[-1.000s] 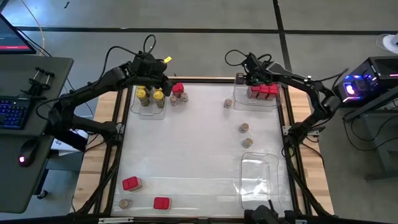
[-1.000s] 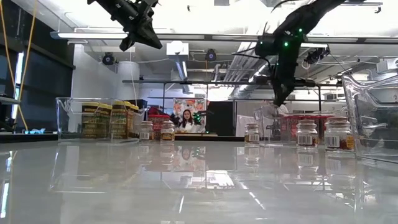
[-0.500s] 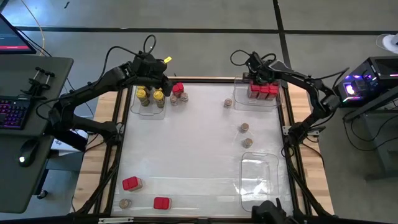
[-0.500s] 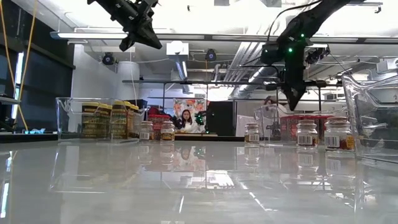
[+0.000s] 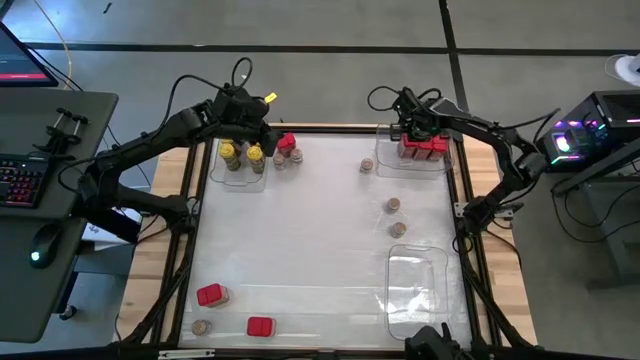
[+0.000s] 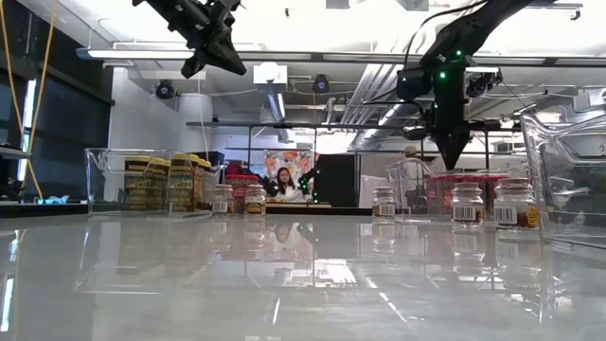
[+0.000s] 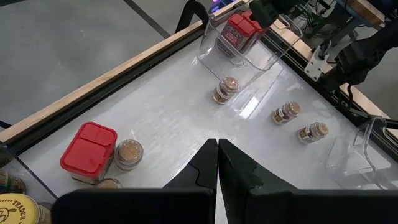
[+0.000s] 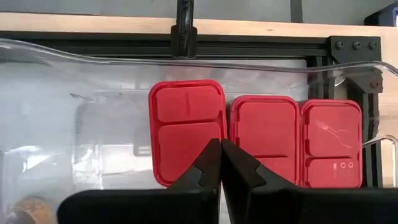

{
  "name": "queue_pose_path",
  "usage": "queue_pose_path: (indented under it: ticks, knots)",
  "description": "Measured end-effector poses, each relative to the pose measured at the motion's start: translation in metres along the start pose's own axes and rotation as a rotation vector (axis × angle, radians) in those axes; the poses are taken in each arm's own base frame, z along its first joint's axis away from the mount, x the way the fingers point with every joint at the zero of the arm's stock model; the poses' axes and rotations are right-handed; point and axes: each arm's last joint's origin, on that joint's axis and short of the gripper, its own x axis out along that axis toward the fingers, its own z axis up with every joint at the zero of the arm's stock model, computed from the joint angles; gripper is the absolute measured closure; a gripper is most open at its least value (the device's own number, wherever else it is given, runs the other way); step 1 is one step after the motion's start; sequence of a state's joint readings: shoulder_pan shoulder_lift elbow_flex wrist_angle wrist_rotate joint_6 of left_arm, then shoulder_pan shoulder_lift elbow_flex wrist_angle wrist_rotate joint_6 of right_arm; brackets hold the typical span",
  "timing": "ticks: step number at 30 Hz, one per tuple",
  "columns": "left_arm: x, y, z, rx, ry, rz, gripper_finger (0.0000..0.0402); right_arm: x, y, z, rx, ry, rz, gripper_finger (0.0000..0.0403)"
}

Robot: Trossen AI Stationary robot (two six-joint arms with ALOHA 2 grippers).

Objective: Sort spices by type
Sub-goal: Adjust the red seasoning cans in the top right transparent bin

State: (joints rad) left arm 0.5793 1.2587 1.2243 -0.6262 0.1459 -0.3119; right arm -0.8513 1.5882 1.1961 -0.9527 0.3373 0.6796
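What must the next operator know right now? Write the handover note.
Left gripper: shut, empty, raised over the yellow-lidded jars in the far-left tray.
Right gripper: shut, empty, above three trayed red boxes, far right.
Done: those two groups.
Left: loose red boxes, one beside the yellow jars, two near-left; scattered tan-lidded jars. The near-right tray holds nothing.

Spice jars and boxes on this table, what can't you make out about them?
- Jar labels: low view, too small to read.
- Yellow-lidded jar: left wrist view, cut off by the edge.
- Red boxes: right wrist view, lower edges hidden by the right gripper.
- Red boxes' count: low view, blurred behind tray.
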Motion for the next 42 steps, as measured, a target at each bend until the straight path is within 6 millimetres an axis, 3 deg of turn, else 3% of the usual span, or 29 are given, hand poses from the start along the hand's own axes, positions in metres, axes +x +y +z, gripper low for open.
queue_pose_path:
  ticks: [12,26,42]
  knots:
    - [0.0,0.0,0.0,0.0,0.003,0.001,0.0402,0.009,0.004,0.001,-0.006,0.043,0.031,0.0403]
    - [0.0,0.0,-0.001,0.001,0.005,0.002,0.0402,0.008,0.005,-0.003,-0.038,0.073,0.027,0.0403]
    - [0.0,0.0,-0.001,0.037,0.005,0.002,0.0401,0.006,0.008,-0.009,0.043,0.114,0.046,0.0403]
